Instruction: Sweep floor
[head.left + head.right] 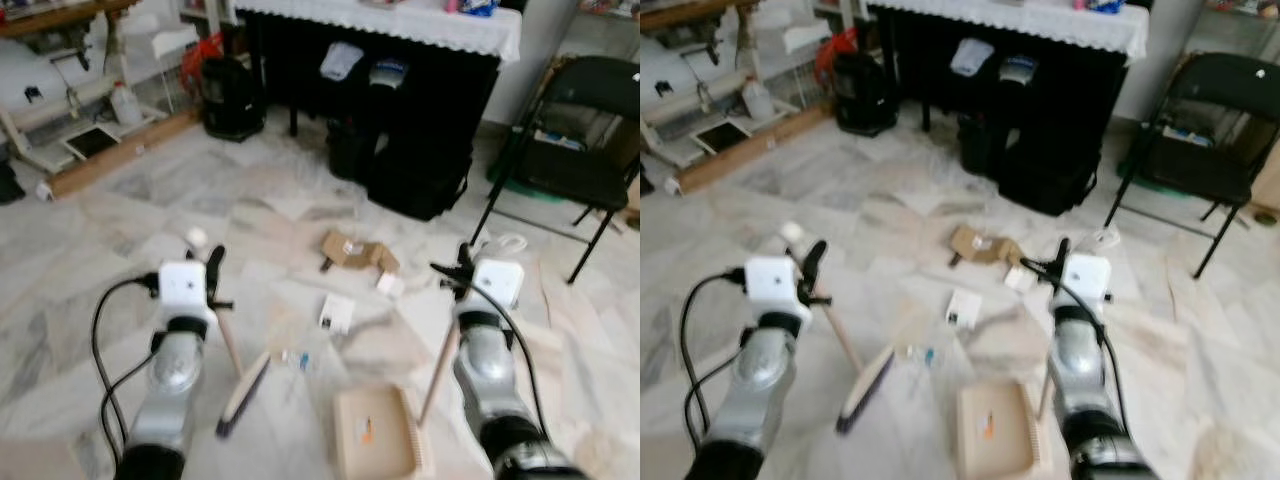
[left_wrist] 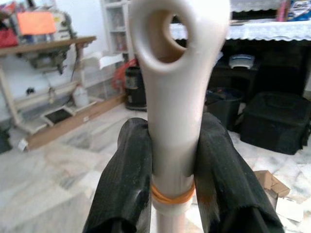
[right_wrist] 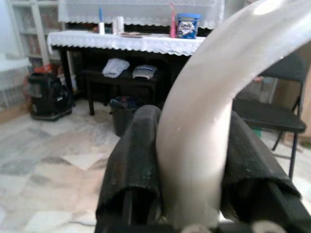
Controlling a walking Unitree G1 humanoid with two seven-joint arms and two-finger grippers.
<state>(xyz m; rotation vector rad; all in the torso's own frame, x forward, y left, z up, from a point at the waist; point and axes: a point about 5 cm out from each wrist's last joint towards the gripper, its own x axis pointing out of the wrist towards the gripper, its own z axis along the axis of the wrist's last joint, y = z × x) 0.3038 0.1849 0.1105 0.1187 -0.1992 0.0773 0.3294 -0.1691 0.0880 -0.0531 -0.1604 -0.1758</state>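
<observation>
My left gripper (image 1: 212, 268) is shut on the beige handle (image 2: 175, 111) of a small broom, whose brush head (image 1: 243, 393) rests on the marble floor between my arms. My right gripper (image 1: 462, 272) is shut on the curved pale handle (image 3: 204, 145) of a beige dustpan (image 1: 376, 432), which sits flat on the floor near me with a small orange sticker on it. Ahead of both lie a crumpled cardboard piece (image 1: 357, 253), a white card (image 1: 337, 314) and small bits of litter (image 1: 293, 358).
A black table (image 1: 380, 60) with a white lace cloth stands ahead, black bags (image 1: 420, 175) under it. A black folding chair (image 1: 570, 160) is at the right. A black vacuum cleaner and a wooden sewing table (image 1: 60, 60) are at the far left.
</observation>
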